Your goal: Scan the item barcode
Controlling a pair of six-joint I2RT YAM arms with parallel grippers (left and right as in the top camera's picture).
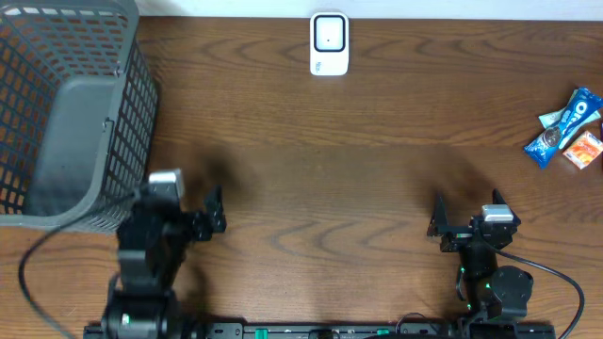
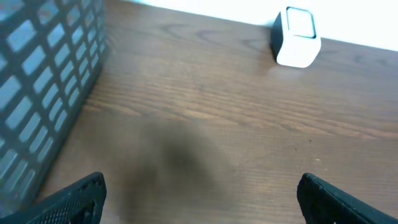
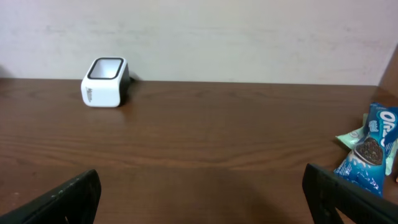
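Note:
A white barcode scanner (image 1: 329,42) stands at the table's far edge, screen facing up; the left wrist view has the scanner (image 2: 297,36) at top right and the right wrist view has the scanner (image 3: 104,82) at left. A small heap of snack packets lies at the far right: a blue Oreo packet (image 1: 563,127) and an orange packet (image 1: 584,148). The right wrist view catches the Oreo packet (image 3: 370,155) at its right edge. My left gripper (image 1: 217,213) and right gripper (image 1: 440,224) hover near the front edge, both open and empty, far from the packets.
A tall grey mesh basket (image 1: 66,113) fills the left back corner, close beside my left arm; its wall (image 2: 43,93) takes up the left of the left wrist view. A pale wall runs behind the table's far edge.

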